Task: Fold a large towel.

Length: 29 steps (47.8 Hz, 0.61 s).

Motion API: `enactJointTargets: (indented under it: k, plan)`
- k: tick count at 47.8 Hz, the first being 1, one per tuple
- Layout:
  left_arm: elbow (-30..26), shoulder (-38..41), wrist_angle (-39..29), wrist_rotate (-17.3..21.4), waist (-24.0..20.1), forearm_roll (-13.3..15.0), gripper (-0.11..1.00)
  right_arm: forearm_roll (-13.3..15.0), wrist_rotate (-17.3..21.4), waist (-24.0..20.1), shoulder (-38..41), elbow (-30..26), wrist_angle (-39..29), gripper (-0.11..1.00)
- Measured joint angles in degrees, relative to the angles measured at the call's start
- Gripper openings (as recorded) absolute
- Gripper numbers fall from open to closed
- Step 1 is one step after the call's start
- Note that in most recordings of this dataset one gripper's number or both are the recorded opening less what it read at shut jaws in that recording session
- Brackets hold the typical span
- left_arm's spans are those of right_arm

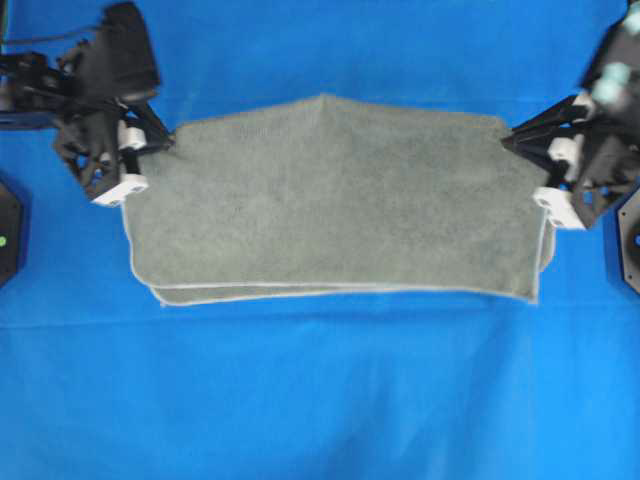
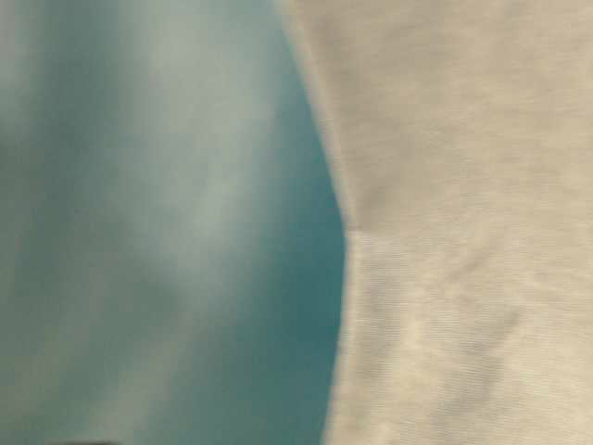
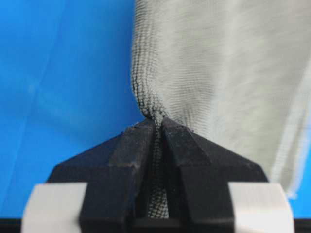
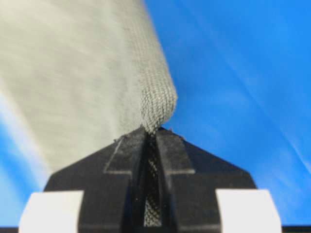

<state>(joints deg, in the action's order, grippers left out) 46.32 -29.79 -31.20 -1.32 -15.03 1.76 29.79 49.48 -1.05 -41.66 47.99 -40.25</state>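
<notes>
The grey-green towel point(image 1: 330, 205) is held up folded in two layers over the blue cloth, its pale hems along the near edge. My left gripper point(image 1: 165, 143) is shut on the towel's far left corner; in the left wrist view point(image 3: 158, 121) the cloth point(image 3: 218, 73) is pinched between the black fingers. My right gripper point(image 1: 508, 138) is shut on the far right corner, and in the right wrist view point(image 4: 151, 130) the towel point(image 4: 73, 73) bunches into the closed jaws. The table-level view shows only a blurred stretch of towel point(image 2: 463, 232) and blue cloth.
The blue cloth point(image 1: 320, 400) covers the whole table round the towel. Dark arm bases sit at the left edge point(image 1: 8, 230) and the right edge point(image 1: 630, 235).
</notes>
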Motion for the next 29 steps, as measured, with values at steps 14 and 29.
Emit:
enactJointTargets:
  k: [14,29]
  plan:
    - [-0.2,-5.2,1.1,-3.4,7.4,0.0,0.03,4.5,0.5,3.4,1.7,-1.5,0.4,0.04]
    - [-3.7,-1.8,9.0,-7.6,20.0,0.0,0.03,7.0,0.2,22.4,7.3,-4.0,10.0,0.04]
